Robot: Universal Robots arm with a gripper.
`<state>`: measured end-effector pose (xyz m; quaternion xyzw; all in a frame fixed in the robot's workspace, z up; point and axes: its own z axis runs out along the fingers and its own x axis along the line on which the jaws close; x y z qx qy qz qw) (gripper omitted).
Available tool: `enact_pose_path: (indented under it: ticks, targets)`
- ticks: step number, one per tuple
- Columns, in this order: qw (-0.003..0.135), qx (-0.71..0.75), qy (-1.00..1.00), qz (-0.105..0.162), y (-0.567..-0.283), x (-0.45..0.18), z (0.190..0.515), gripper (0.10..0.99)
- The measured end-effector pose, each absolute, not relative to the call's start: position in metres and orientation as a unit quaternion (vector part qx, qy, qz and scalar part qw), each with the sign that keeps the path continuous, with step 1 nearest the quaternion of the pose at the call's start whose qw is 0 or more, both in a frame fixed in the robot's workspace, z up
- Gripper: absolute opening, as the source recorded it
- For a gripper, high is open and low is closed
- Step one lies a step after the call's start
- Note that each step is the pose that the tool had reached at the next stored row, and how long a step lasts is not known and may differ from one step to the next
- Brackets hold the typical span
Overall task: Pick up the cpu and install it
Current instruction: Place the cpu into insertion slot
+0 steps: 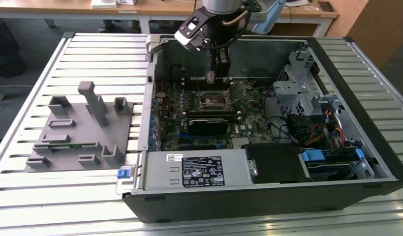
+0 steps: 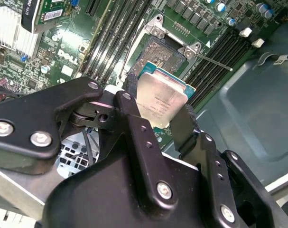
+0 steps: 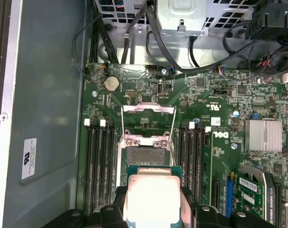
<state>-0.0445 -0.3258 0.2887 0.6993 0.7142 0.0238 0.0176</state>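
We see the black two-fingered tool (image 2: 154, 105) clamped on the small square silver-topped cpu (image 2: 162, 95), held clear of the open metal-framed socket (image 3: 146, 154) on the green motherboard (image 3: 215, 142). In the exterior view's middle, the open black computer case (image 1: 254, 201) lies on a ribbed silver metal desk (image 1: 89, 196) beside a grey plastic fixture (image 1: 77, 142). A pale wooden desk (image 1: 162, 7) and grey floor (image 1: 24, 39) lie along the upper edge.

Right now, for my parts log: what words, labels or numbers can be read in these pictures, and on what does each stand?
None reads surely.
Faint print on the small flat square silver-topped cpu, held in the black gripper: too blurred.
Dark label on the grey metal power supply box: too small.
White sticker on the grey metal case wall: too blurred.
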Motion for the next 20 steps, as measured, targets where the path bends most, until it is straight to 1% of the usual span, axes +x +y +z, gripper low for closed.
enact_pose_path:
  ticks: [20]
  targets:
    - [0.016, 0.699, 0.715, 0.022, -0.324, -0.043, 0.26, 0.525]
